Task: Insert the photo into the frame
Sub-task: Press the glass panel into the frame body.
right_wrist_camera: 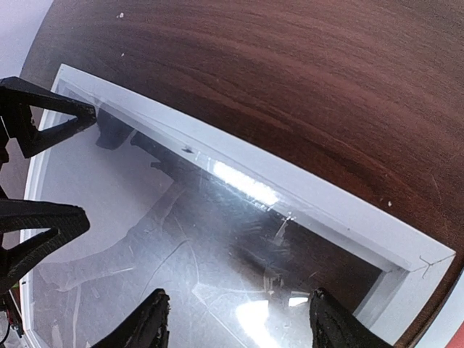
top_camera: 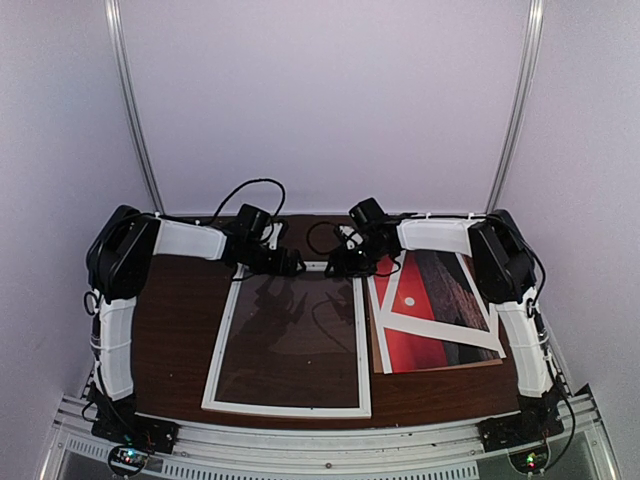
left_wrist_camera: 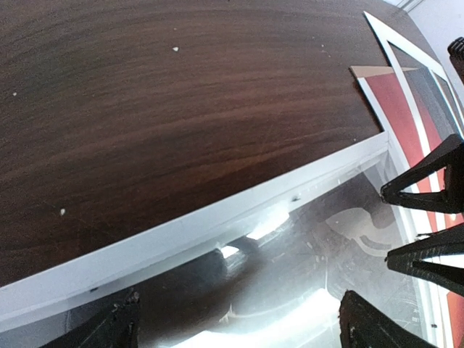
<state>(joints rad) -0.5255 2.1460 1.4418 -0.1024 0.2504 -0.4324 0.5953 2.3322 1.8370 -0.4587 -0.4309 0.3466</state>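
The white frame (top_camera: 222,340) lies flat mid-table with a clear reflective sheet (top_camera: 290,340) inside it. To its right lies the red sunset photo (top_camera: 405,345), partly covered by a tilted white mat (top_camera: 450,330). My left gripper (top_camera: 285,262) hovers open over the frame's far rail (left_wrist_camera: 217,217), its fingertips (left_wrist_camera: 109,326) spread wide above the clear sheet (left_wrist_camera: 304,275). My right gripper (top_camera: 345,265) is open beside it near the frame's far right corner (right_wrist_camera: 413,261), with only the sheet (right_wrist_camera: 181,246) under its jaws. A strip of the photo (left_wrist_camera: 395,101) shows in the left wrist view.
A brown backing board (top_camera: 440,366) peeks out under the photo. Bare dark wood table (top_camera: 175,320) lies left of the frame and beyond its far rail (left_wrist_camera: 181,94). Each wrist view shows the other gripper's black fingers (left_wrist_camera: 428,177) (right_wrist_camera: 43,119) close by. Cables hang behind the grippers.
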